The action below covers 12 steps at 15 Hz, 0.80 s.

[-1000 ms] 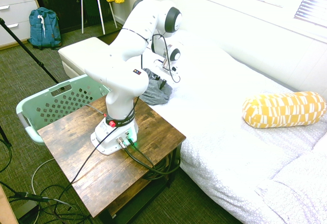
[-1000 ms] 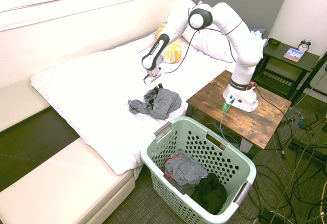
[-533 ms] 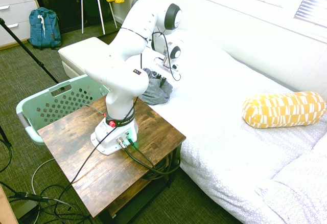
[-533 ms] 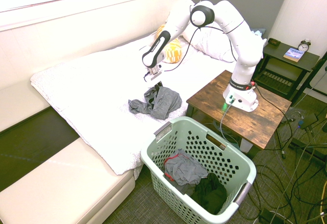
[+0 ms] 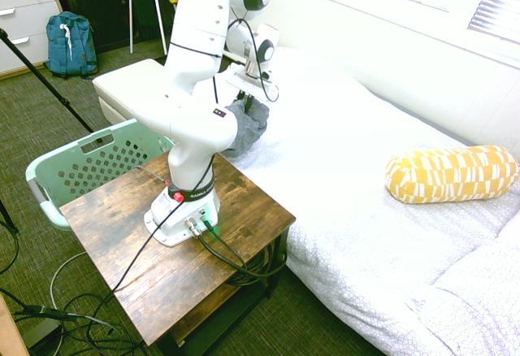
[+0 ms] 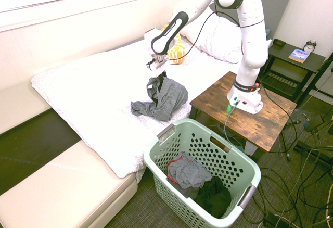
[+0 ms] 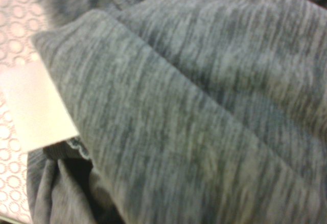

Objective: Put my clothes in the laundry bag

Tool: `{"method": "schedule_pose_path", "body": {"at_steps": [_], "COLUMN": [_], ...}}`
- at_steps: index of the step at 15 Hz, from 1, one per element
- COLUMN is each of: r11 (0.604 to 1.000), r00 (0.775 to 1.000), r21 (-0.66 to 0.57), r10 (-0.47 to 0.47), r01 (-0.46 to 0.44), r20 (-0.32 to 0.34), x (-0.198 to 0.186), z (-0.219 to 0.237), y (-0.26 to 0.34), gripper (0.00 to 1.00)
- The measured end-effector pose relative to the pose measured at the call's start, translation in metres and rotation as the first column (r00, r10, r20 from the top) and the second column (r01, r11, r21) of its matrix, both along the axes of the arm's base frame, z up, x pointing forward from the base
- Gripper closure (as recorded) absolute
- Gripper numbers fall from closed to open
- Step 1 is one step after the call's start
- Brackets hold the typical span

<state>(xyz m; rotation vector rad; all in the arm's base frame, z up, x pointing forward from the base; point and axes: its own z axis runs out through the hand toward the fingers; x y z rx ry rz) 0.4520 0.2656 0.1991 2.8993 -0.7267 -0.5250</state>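
The clothes (image 6: 166, 97) are a dark grey garment, and one end is pulled up off the white bed (image 6: 99, 90) while the rest trails on the cover. My gripper (image 6: 159, 75) is shut on the top of that raised fabric. From the other side the clothes (image 5: 244, 128) hang under the gripper (image 5: 251, 101), just beyond the arm. Grey cloth (image 7: 194, 106) with a white tag fills the wrist view. The laundry bag (image 6: 205, 147), a mint green perforated basket, stands on the floor below the bed's edge, and shows behind the table as the laundry bag (image 5: 97, 165).
Other garments (image 6: 191, 175) lie in the basket. The arm stands on a wooden side table (image 6: 250, 124) beside the bed. A yellow patterned bolster (image 5: 451, 173) lies further up the bed. A cream bench (image 6: 67, 191) sits at the bed's foot. A blue backpack (image 5: 70, 43) leans by the drawers.
The gripper closed on the grey garment and rose, lifting one end of it off the bed. The arm's upper joints have swung higher.
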Motion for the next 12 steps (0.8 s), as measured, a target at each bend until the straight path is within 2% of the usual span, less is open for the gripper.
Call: {"method": "schedule_pose_path", "body": {"at_steps": [4, 9, 12], "r11": [0.994, 0.968, 0.954], "r00": [0.990, 0.957, 0.939], "r21": [-0.022, -0.105, -0.135], "r10": [0.107, 0.243, 0.290], "r01": [-0.105, -0.229, -0.268], "r20": [0.094, 0.158, 0.184], "x": [-0.103, -0.303, -0.361], "z": [0.050, 0.092, 0.095], "y": [0.054, 0.123, 0.141], "gripper": [1.00, 1.00, 1.00]}}
